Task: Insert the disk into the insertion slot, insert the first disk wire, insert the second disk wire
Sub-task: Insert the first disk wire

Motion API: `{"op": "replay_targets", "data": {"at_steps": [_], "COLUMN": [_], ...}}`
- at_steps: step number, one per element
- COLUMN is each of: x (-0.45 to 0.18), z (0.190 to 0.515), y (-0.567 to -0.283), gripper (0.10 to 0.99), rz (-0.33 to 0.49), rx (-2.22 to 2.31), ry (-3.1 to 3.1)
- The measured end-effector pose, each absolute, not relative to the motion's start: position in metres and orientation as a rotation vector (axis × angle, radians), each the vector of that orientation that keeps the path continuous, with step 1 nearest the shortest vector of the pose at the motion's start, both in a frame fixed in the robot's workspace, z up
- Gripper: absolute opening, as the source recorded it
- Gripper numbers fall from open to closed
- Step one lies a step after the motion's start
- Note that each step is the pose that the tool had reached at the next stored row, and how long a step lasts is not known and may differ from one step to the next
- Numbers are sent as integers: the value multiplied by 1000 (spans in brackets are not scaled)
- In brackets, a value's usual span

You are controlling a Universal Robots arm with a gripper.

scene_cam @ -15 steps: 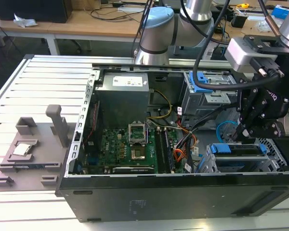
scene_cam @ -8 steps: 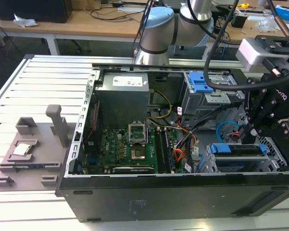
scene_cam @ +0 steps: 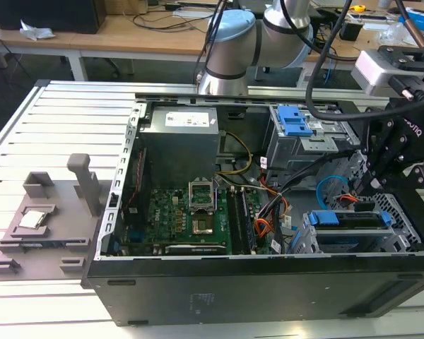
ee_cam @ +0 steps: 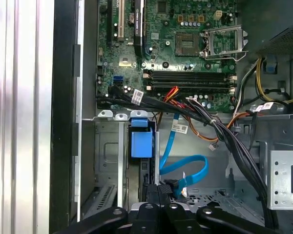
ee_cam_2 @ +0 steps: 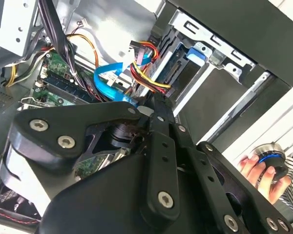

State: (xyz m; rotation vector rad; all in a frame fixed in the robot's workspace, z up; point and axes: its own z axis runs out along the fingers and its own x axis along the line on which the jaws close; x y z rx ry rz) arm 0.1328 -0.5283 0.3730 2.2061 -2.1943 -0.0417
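The disk (scene_cam: pixel 350 220), in its blue carrier, lies inside the insertion slot (scene_cam: pixel 404 215), a grey perforated cage at the exterior view's right. In the first wrist view the carrier's blue tab (ee_cam: pixel 140 141) shows at the slot's mouth. My gripper (scene_cam: pixel 360 189) hangs just behind the disk's rear end, its fingers pressed together at the black plug of a looping blue disk wire (ee_cam: pixel 185 168). The closed fingertips (ee_cam_2: pixel 155 105) meet the blue wire (ee_cam_2: pixel 110 85). A red, yellow and black disk wire (ee_cam_2: pixel 146 66) hangs loose just beyond it.
A taller grey cage with a blue tab (scene_cam: pixel 293 120) stands behind the slot. The motherboard (scene_cam: pixel 191 219) and power supply (scene_cam: pixel 180 134) fill the case's left part. Black cable bundles (ee_cam: pixel 210 122) cross beside the slot. A person's hand (ee_cam_2: pixel 259 173) holds a round knob (ee_cam_2: pixel 271 161) outside the case.
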Motion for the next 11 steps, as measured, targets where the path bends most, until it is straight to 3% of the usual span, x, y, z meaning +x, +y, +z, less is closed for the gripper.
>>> {"op": "replay_targets", "data": {"at_steps": [11], "x": [135], "z": [372], "y": [-528], "gripper": [106], "rz": [-42], "rx": [2206], "ry": [-2194]}}
